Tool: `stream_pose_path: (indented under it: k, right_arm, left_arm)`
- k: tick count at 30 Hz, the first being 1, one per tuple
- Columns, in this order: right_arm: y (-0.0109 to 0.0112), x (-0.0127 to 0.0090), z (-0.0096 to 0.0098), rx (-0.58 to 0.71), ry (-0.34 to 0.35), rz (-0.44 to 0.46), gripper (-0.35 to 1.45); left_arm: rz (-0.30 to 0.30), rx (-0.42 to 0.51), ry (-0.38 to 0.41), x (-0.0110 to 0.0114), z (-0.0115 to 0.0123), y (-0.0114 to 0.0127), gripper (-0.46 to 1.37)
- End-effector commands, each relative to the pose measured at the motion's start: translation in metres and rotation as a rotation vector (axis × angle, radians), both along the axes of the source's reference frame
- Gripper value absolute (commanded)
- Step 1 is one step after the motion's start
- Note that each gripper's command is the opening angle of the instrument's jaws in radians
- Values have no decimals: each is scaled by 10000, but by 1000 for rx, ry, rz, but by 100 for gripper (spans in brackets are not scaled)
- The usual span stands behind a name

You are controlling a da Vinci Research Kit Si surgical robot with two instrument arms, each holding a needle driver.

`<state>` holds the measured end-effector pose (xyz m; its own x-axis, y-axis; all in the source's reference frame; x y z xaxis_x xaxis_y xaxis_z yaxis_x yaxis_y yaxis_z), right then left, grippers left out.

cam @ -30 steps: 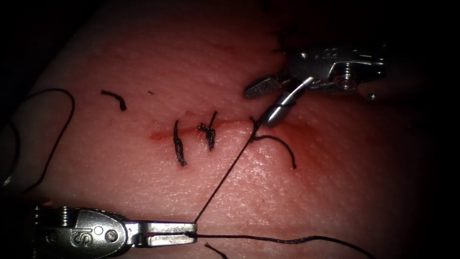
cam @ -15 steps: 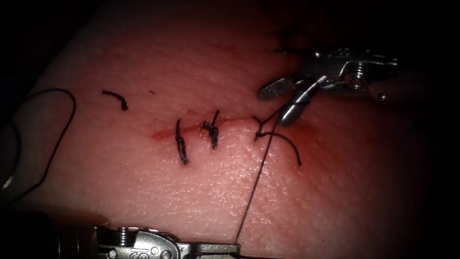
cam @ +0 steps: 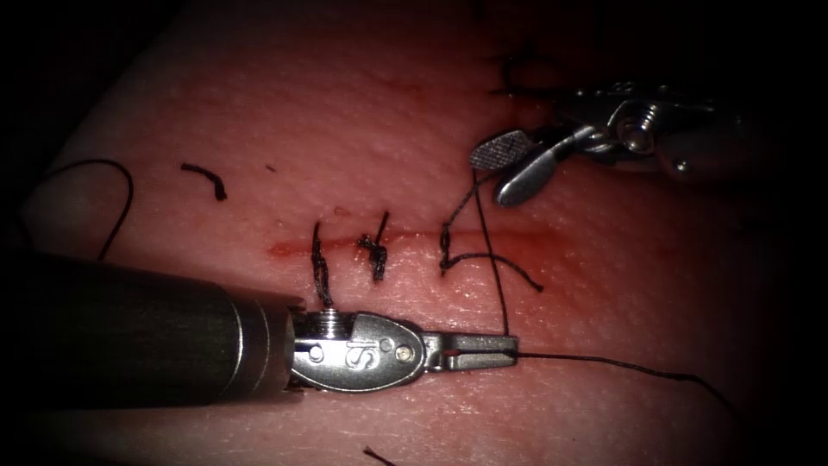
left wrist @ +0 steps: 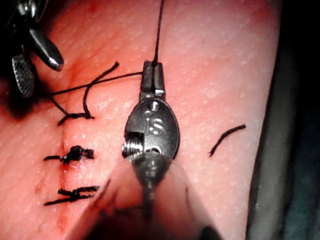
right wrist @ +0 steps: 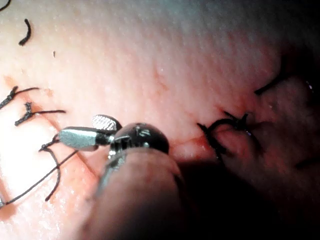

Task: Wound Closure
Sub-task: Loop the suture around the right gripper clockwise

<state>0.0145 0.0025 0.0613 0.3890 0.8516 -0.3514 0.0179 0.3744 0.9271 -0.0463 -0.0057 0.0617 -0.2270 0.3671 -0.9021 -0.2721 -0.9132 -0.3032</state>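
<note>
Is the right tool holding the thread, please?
No: the right tool has its jaws apart around nothing, while the left tool grips the thread.

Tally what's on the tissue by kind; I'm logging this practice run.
Tied stitches across the cut: 3
Loose cut thread ends: 2
Tools: 2, left gripper holding the thread, right gripper open
Total: 7

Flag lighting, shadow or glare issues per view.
Endoscope view: centre lit, borders dark; left end effector, shut on thread, glints; right end effector, open and empty, sits dim. Left wrist view: tissue brightly lit. Right wrist view: heavy shadow beside its shaft.
</note>
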Motion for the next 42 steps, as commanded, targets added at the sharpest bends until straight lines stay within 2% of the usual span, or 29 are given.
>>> stream_pose_path:
  k: [1, 4, 7, 11, 15, 20, 26, 29, 32, 33, 34, 35, 37, 42]
  right_arm:
    - [-1, 0, 2, -5, -10, 9, 68]
    - [3, 0, 6, -96, -16, 0, 69]
    - [9, -1, 5, -131, -11, -15, 70]
    - [32, -2, -5, -139, 22, 17, 69]
    - [44, 2, -9, -153, 42, 59, 68]
    - [39, 4, -7, -254, 67, 55, 68]
    - [33, -4, -2, -304, 88, 42, 67]
    - [31, -9, 2, -308, 87, 34, 67]
    - [29, -10, 2, -312, 82, 23, 63]
    - [27, -11, 2, -314, 79, 14, 54]
    - [25, -13, 1, -317, 77, 4, 31]
    - [22, -14, 0, -320, 73, -1, -6]
    - [16, -17, -4, -319, 75, -11, -35]
    - [1, -25, -19, -320, 81, -17, -35]
  left_arm:
    - [14, 0, -7, 4, -4, -6, -35]
    - [30, 5, -22, 17, -19, -18, -35]
    - [39, 12, -30, 29, -33, -24, -35]
    - [53, 22, -44, 42, -56, -37, -35]
    - [61, 23, -51, 38, -73, -52, -35]
    - [72, 26, -63, 34, -94, -66, -35]
    - [95, 24, -86, 56, -129, -59, -35]
    - [83, -1, -98, 80, -156, -43, -35]
    - [73, -18, -100, 89, -167, -31, -35]
    - [71, -33, -101, 93, -171, -23, -35]
    - [63, -44, -108, 98, -176, -13, -35]
    - [57, -46, -113, 101, -178, -6, -35]
    - [48, -61, -119, 106, -181, 8, -35]
    - [11, -85, -135, 116, -177, 43, -35]
